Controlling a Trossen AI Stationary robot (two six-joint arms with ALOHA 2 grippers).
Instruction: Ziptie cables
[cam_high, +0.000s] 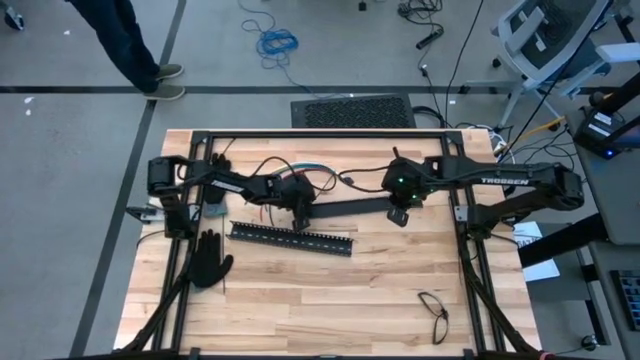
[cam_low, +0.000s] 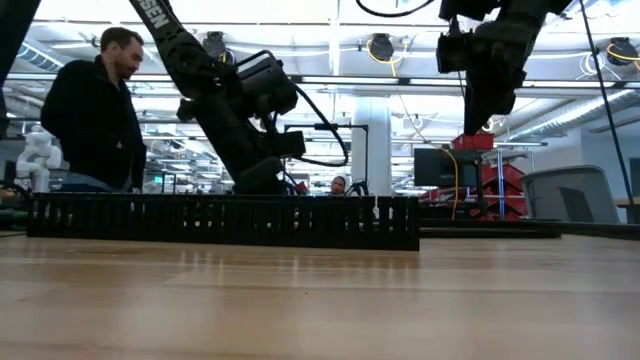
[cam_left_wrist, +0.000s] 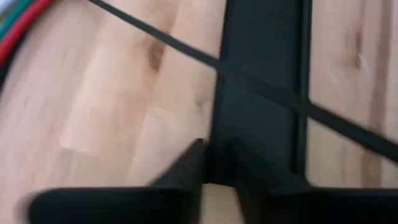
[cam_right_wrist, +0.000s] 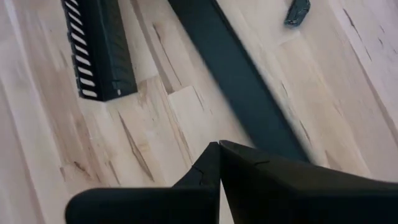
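The cables (cam_high: 300, 170) lie in a loose bundle on the table's far half; their red and green strands (cam_left_wrist: 17, 18) show in the left wrist view. One ziptie (cam_left_wrist: 155, 38), a thin dark strip, lies slanting across a flat black bar (cam_left_wrist: 264, 56). My left gripper (cam_high: 302, 214) is low over that bar's left end, just near of the cables (cam_left_wrist: 217, 155). My right gripper (cam_high: 400, 213) hangs shut above the bar's right end (cam_right_wrist: 219, 149), with nothing between its fingers.
A black slotted bar (cam_high: 290, 238) lies near of the flat bar (cam_high: 345, 207). A black glove (cam_high: 208, 258) lies at the left and a pair of glasses (cam_high: 435, 315) at the near right. A person (cam_low: 95, 110) stands beyond the far left corner.
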